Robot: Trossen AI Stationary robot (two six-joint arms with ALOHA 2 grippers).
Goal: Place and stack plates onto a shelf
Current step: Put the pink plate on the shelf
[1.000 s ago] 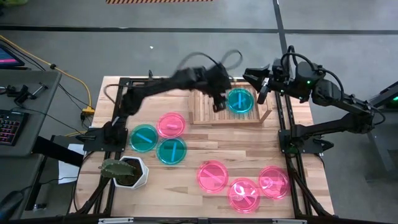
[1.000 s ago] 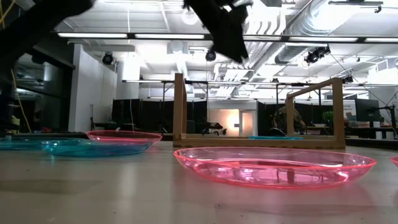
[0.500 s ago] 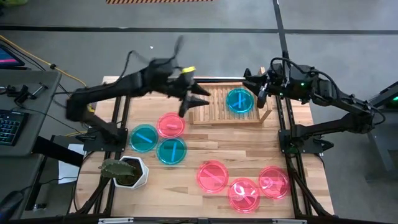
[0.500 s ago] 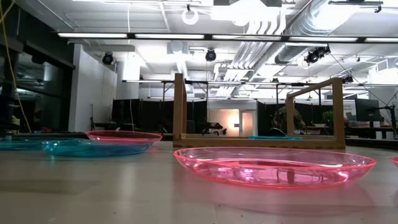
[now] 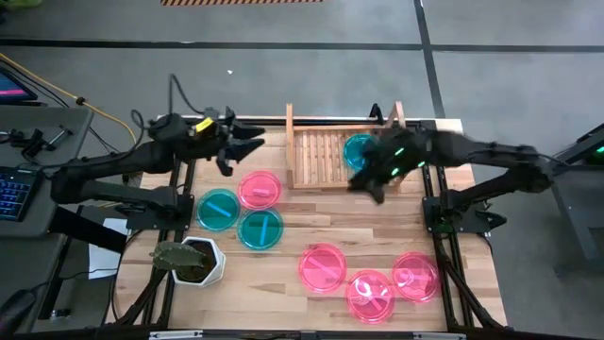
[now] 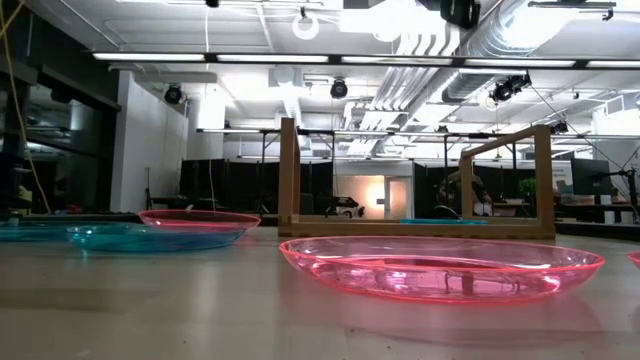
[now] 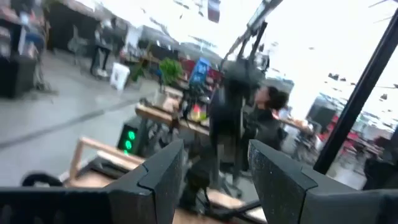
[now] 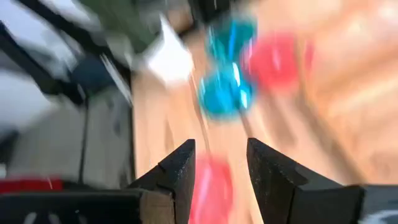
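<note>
**Both arms empty; one plate on shelf**

Your left gripper (image 5: pixel 241 151) is hovering over the table's left rear, fingers spread, gripping nothing. Two teal plates (image 5: pixel 218 209) and a pink plate (image 5: pixel 260 189) are lying beside it. One teal plate (image 5: pixel 357 149) is sitting in the shelf (image 5: pixel 316 161). Your right gripper (image 5: pixel 363 181) is hanging at the shelf's front, fingers parted and empty. Three pink plates (image 5: pixel 324 265) are lying front right.
</note>
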